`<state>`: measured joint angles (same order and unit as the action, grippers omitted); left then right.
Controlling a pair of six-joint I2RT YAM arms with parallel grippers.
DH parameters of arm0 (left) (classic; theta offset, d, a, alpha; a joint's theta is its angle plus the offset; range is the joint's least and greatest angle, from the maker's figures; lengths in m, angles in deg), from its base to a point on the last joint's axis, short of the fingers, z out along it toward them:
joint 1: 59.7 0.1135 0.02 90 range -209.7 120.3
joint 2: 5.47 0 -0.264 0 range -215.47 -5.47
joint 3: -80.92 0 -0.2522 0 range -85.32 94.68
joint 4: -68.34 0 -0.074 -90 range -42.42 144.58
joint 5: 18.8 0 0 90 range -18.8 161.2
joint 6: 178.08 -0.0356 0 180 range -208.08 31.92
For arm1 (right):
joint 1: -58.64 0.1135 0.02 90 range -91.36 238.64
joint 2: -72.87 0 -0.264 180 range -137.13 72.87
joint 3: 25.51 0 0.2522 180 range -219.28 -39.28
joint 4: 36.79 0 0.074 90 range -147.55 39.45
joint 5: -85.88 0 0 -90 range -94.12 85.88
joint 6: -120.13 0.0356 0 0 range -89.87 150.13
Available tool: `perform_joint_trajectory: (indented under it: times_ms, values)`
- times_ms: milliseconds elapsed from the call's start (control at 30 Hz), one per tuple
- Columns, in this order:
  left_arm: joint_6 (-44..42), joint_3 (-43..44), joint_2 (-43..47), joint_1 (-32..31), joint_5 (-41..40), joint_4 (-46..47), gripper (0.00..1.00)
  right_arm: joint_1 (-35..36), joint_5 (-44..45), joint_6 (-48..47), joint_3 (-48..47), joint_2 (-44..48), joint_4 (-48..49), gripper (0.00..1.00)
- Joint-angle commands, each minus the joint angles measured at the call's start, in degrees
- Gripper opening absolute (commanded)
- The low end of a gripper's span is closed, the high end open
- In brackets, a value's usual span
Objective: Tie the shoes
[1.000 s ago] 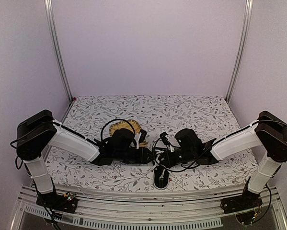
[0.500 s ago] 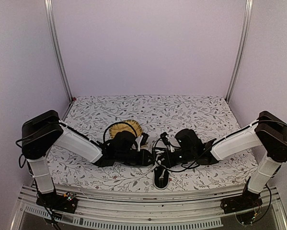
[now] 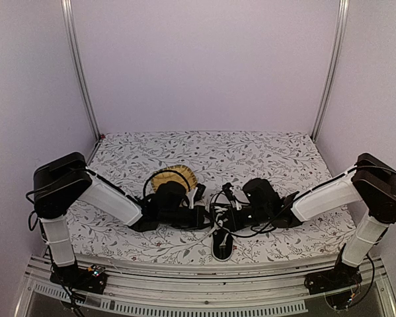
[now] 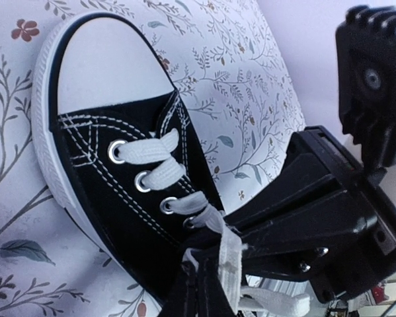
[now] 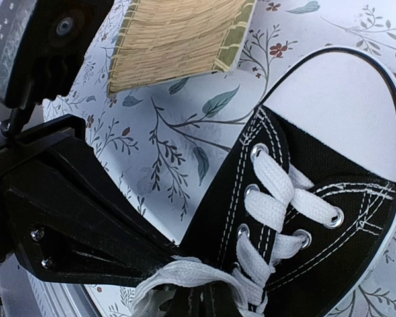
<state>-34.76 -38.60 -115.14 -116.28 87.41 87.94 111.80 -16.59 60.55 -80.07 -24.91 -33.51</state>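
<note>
Sneaker [image 3: 222, 244]: I see it at the surface's [image 3: 151, 148] front edge.
Left end effector [image 4: 204, 294]: clenched on lace [image 4: 229, 261].
Right end effector [image 5: 194, 300]: clenched on lace.

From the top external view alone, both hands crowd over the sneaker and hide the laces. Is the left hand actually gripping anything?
Observer: Yes. In the left wrist view, the left hand is shut on a strand of white lace just beyond the laced rows.
Operator: And the right one?
Observer: The right hand is shut too, with a lace loop bunched at its fingertips.
Operator: Any knot yet?
Observer: Neither wrist view shows one. The sneaker shows only crossed rows running through its eyelets.
</note>
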Motion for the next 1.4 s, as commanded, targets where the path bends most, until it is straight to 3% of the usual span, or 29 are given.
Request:
perform_joint_trajectory:
  times_ms: [0, 433, 600, 967, 1133, 1367]
  values:
    - [0.03, -1.37, 0.51, 0.60, -1.96, 1.84, 0.00, -0.08, 1.44, 0.32, 1.50, 4.01, 0.22, 0.04]
    - [-0.06, -1.11, 0.87, 0.71, -2.16, 1.48, 0.00, 2.79, 6.33, -4.45, 3.62, 16.41, -6.05, 0.50]
    - [-0.14, -0.80, 0.77, 0.75, -1.85, 1.49, 0.00, 5.45, 8.62, -6.65, 0.37, 13.54, -7.95, 0.57]
    - [-0.32, -0.84, 0.90, 0.70, -1.65, 1.35, 0.00, 6.08, 10.82, -6.62, -3.96, 6.20, -7.05, 0.41]
    - [-0.32, -1.61, 1.50, 0.68, -2.64, 1.20, 0.00, 6.07, 13.13, -4.57, -3.87, 6.49, -6.24, 0.04]
    - [0.16, -4.31, 3.41, 0.76, -6.18, -0.38, 0.00, 2.68, 17.06, 0.17, -2.11, 9.13, -7.39, 0.02]
